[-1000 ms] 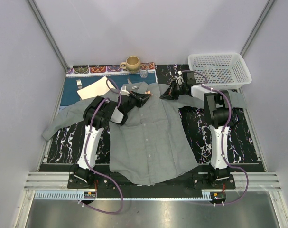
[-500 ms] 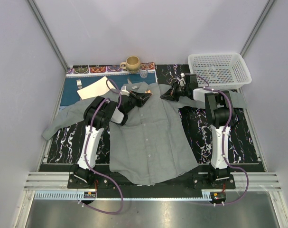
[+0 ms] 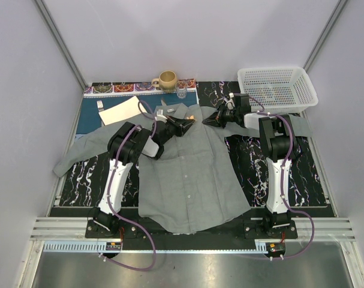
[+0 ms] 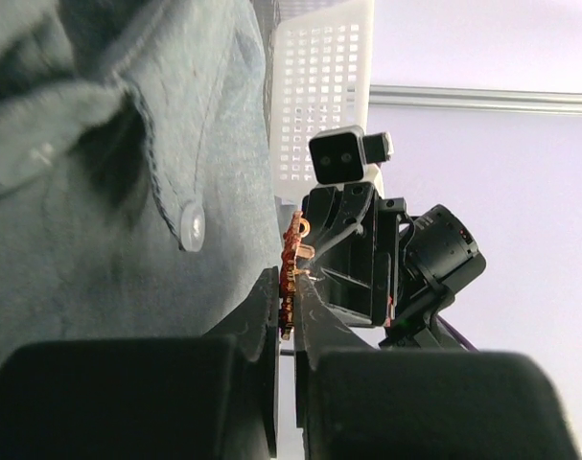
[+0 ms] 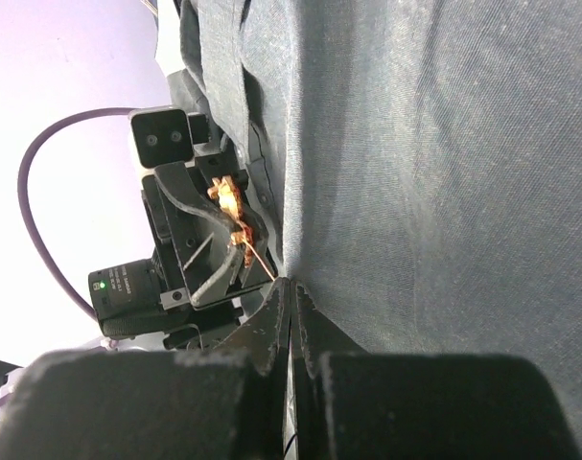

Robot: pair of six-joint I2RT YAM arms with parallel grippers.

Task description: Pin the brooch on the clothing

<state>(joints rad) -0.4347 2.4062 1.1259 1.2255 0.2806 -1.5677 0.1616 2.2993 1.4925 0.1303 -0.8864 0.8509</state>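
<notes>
The left tool (image 4: 289,287) is clamped on the orange-red brooch (image 4: 291,257), held edge-on just beside the grey shirt (image 3: 187,180) near its collar, at the far middle of the counter (image 3: 295,174). The right tool (image 5: 289,292) faces it from the right, fingers pressed together, tips at the end of the brooch's thin pin (image 5: 260,264); whether they pinch it is unclear. A white basket (image 3: 277,87) sits far right.

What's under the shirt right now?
Black marbled mat shows around the shirt, and blue placemat beside its collar; anything beneath the fabric itself is covered.
</notes>
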